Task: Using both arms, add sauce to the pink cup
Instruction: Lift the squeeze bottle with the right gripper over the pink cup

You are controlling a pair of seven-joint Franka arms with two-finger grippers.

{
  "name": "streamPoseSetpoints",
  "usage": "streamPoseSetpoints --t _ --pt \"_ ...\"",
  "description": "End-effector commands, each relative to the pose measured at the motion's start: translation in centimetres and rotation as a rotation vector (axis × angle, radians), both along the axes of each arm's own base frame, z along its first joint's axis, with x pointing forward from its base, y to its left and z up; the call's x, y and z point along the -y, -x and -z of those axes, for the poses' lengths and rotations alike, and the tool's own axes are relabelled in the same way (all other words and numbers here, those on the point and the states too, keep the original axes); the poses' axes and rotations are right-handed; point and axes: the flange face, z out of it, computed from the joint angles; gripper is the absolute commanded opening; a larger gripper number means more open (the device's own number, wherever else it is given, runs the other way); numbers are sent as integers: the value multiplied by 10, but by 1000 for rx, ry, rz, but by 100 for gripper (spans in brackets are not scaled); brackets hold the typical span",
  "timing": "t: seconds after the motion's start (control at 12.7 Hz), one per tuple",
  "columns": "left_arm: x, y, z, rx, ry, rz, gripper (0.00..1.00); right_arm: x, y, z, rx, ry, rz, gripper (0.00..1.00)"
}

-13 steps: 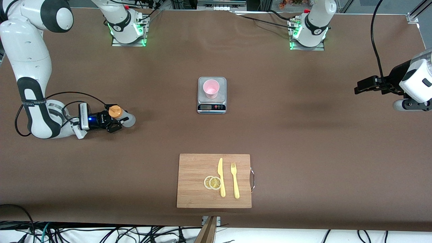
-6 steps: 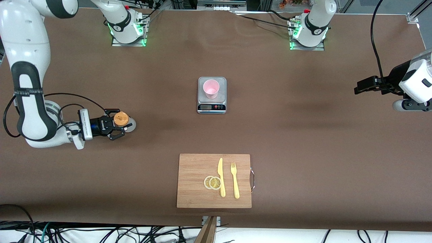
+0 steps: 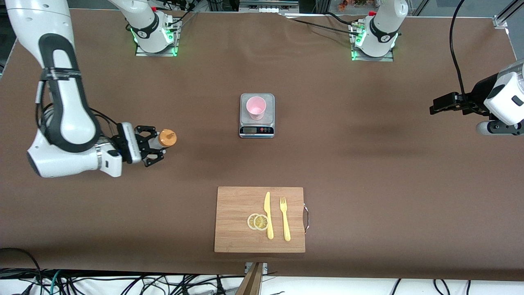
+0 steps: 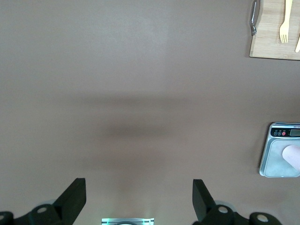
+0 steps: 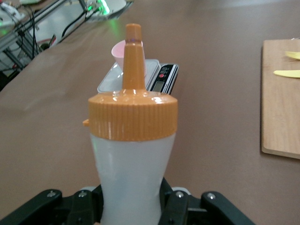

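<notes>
Right pincer (image 3: pixel 154 144), at the frame's middle left, clamps the translucent orange-capped squeeze bottle (image 3: pixel 163 139), nozzle aimed toward the pale-pink plastic cup (image 3: pixel 256 107) for pouring. Left pincer (image 3: pixel 434 108) waits wide at right.

The surface (image 3: pixel 368 164) is plain brown. The bottle (image 5: pixel 133 159) is translucent white with a ribbed orange cap (image 5: pixel 132 115). The cup (image 3: pixel 256 107) is pale pink, on a silver-grey scale (image 3: pixel 256 131) with a black panel. The board (image 3: pixel 237 205) is light wood grain; knife (image 3: pixel 268 215) and fork (image 3: pixel 285 219) are yellow. Both hands, right (image 3: pixel 149 150) and left (image 3: pixel 438 107), are black.
</notes>
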Motion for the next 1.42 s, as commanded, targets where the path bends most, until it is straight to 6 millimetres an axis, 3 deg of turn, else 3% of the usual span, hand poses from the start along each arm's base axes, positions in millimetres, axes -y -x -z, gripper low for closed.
streamPoseSetpoints --t 0.0,0.39,0.79,1.34 --pt "-3 0 -2 7 -4 20 100 -36 10 -2 30 75 -72 17" --pt "-3 0 -2 7 -4 20 100 -141 51 -34 72 403 -189 17" --pt "-2 0 -2 7 -4 17 100 -234 102 -36 117 666 -218 18" --pt "-2 0 -2 7 -2 20 100 -290 144 -25 179 848 -190 21"
